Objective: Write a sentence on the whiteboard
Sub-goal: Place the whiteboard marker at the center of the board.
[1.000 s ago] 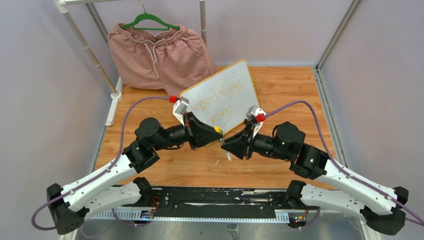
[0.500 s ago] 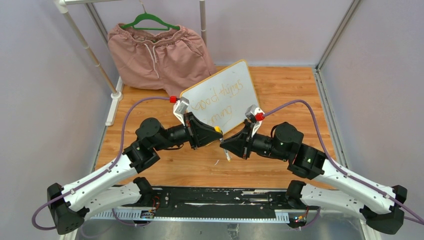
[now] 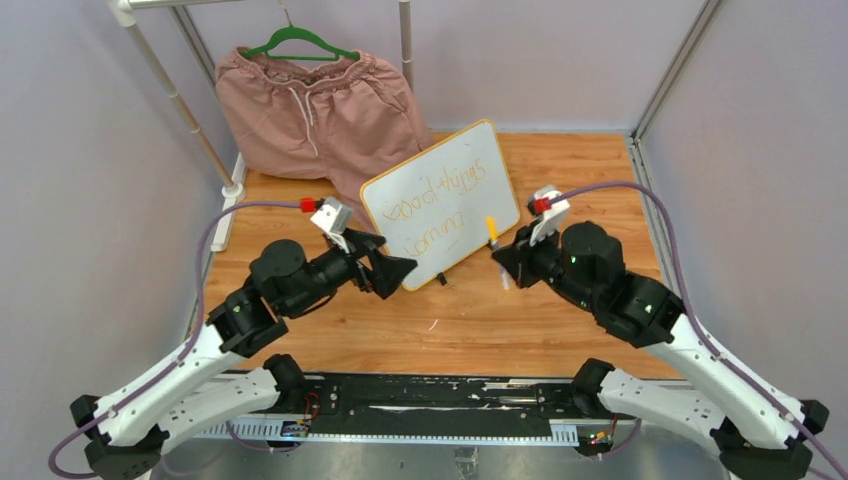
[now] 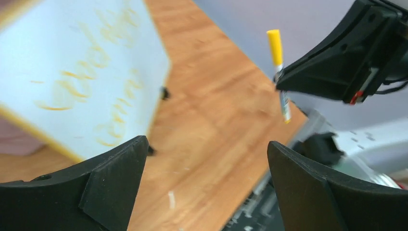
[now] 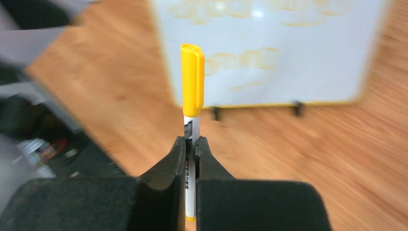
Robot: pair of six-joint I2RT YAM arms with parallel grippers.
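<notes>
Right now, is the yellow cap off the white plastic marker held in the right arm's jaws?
No, the yellow cap sits on the end of the white marker, sticking out beyond the shut jaws.

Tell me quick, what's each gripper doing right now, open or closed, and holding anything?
Left gripper: open, holding nothing.
Right gripper: closed on the yellow-capped marker.

Pale lavender walls (image 3: 560, 60) close in a wood-grain worktop (image 3: 470, 320) under soft, even light. At the back left, a white rack pole (image 3: 185, 112) stands beside pink shorts (image 3: 320, 115) hanging from a green hanger (image 3: 300, 33).
</notes>
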